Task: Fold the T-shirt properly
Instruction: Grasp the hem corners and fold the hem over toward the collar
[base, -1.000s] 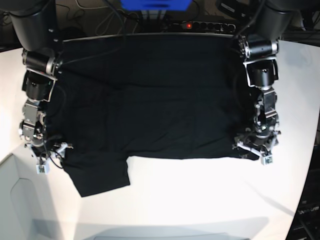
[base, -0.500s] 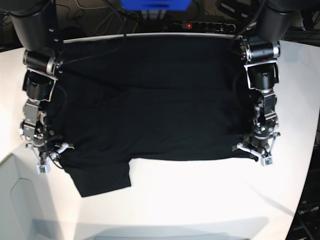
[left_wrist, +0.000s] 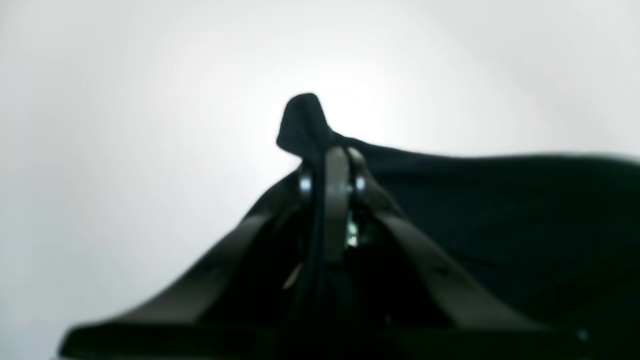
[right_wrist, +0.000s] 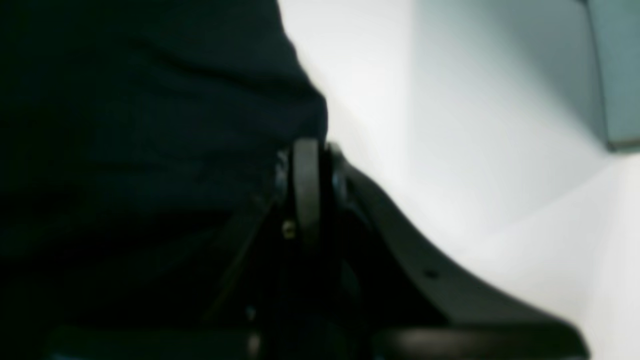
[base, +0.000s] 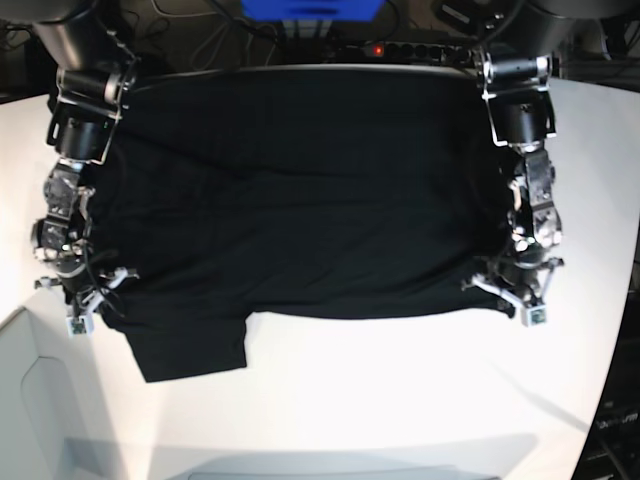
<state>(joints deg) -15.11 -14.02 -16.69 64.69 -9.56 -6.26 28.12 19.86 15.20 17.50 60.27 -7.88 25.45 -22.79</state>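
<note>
T-shirt (base: 290, 190) near hem: now pinched by both clamped grippers, left (base: 517, 297) and right (base: 88, 305), drawn toward table's far edge

The white surface (base: 400, 390) lies bare in front of the large black cloth T-shirt (base: 300, 200), giving open passage along the near side. The shirt covers the middle and far part. Both arms stand at its side edges: the left tool (base: 522, 296) and right tool (base: 85, 305), each clamped on cloth, block those corners. A black power strip (base: 400, 50) and cables crowd the far edge.
</note>
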